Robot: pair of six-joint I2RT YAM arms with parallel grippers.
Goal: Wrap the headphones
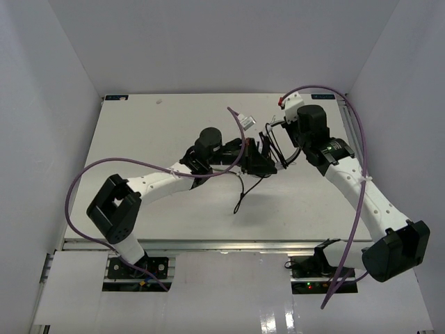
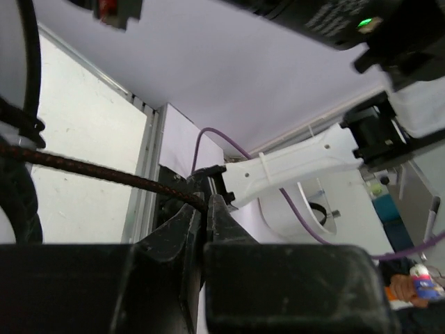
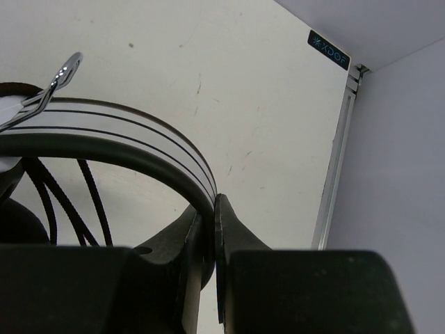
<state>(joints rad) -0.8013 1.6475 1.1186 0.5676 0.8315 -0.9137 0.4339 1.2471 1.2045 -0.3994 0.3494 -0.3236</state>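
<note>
The white-and-black headphones (image 1: 259,161) are held up over the right part of the white table (image 1: 153,132), between my two grippers. My right gripper (image 3: 213,203) is shut on the striped white-and-black headband (image 3: 139,132); in the top view the right gripper (image 1: 297,129) is on the headphones' right side. My left gripper (image 2: 205,202) is shut on the thin black braided cable (image 2: 97,172), which runs taut to the left; in the top view the left gripper (image 1: 245,154) is on their left side. A loose end of cable (image 1: 240,196) hangs to the table. Cable strands (image 3: 59,202) cross under the headband. I cannot make out the plugs.
Thick purple robot cables (image 1: 90,174) loop off both arms, the right one (image 1: 358,139) along the right wall. White walls close in the table on three sides. A metal rail (image 3: 337,163) and a blue label (image 3: 329,50) mark the table's edge and corner.
</note>
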